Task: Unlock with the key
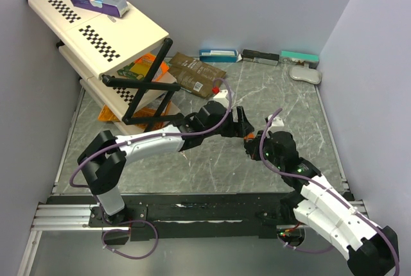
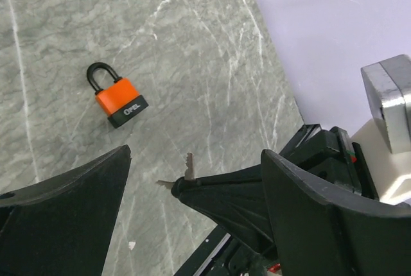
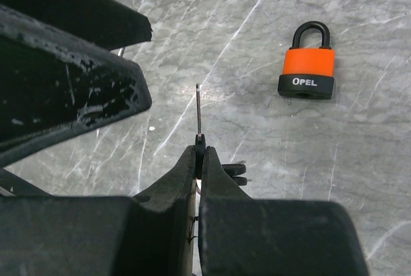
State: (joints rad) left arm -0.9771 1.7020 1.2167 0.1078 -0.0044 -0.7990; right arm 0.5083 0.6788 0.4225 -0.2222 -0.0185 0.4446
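On the orange padlock, white letters read "OPEL".

far left: cream rack, checkered strips, black crossed legs | top tier: purple-blue box lying flat | lower tier: orange packets | grey marble worktop beside rack: brown pouch | far edge, left to right: blue-white box, black bar, teal box | just nearer, far right: pale oval pad
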